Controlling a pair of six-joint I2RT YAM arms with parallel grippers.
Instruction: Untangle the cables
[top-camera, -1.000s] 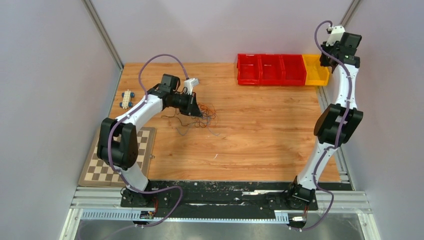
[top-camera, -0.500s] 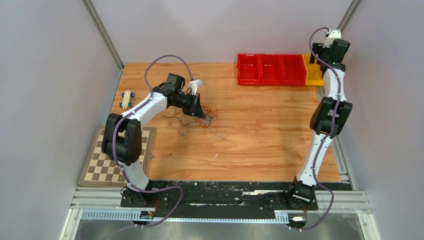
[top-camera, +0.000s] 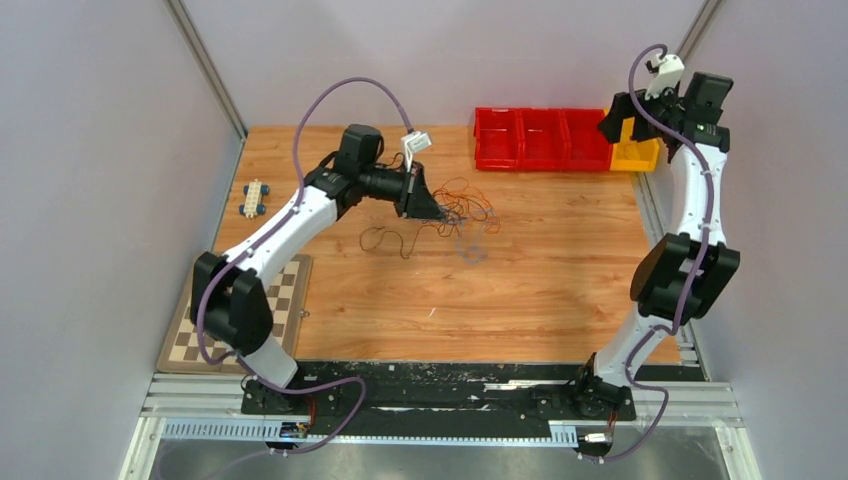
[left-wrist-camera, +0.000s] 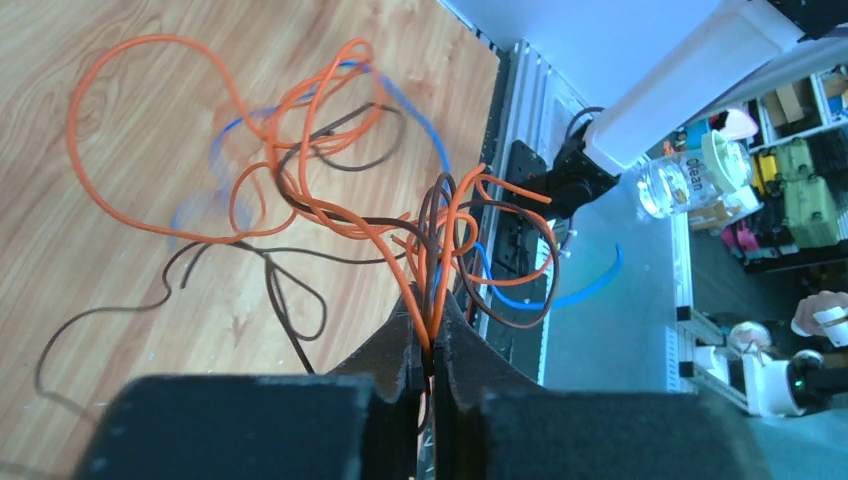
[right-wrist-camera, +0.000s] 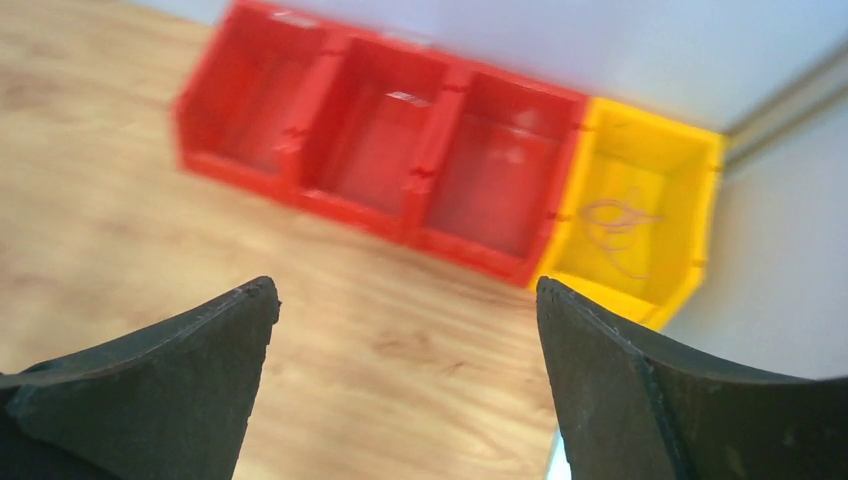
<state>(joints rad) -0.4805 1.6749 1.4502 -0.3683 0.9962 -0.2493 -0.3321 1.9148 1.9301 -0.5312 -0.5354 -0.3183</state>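
Observation:
The cables (top-camera: 468, 212) are a loose tangle of thin orange, dark brown and blue wires, spread over the wooden table just right of my left gripper (top-camera: 438, 208). In the left wrist view the cables (left-wrist-camera: 300, 170) fan out from my left gripper (left-wrist-camera: 432, 325), whose jaws are pinched shut on a few orange and brown strands. My right gripper (top-camera: 614, 122) hangs high at the back right over the bins. In its wrist view my right gripper (right-wrist-camera: 405, 285) stands wide open with nothing between its fingers.
Red bins (top-camera: 540, 140) and a yellow bin (top-camera: 640, 155) line the back edge. A thin orange wire (right-wrist-camera: 615, 225) lies in the yellow bin (right-wrist-camera: 690, 190). A small toy car (top-camera: 256, 197) and a chessboard (top-camera: 215, 325) sit at the left.
My left gripper has carried the tangle to the right and towards the back. My right gripper has opened wide and shifted above the bins.

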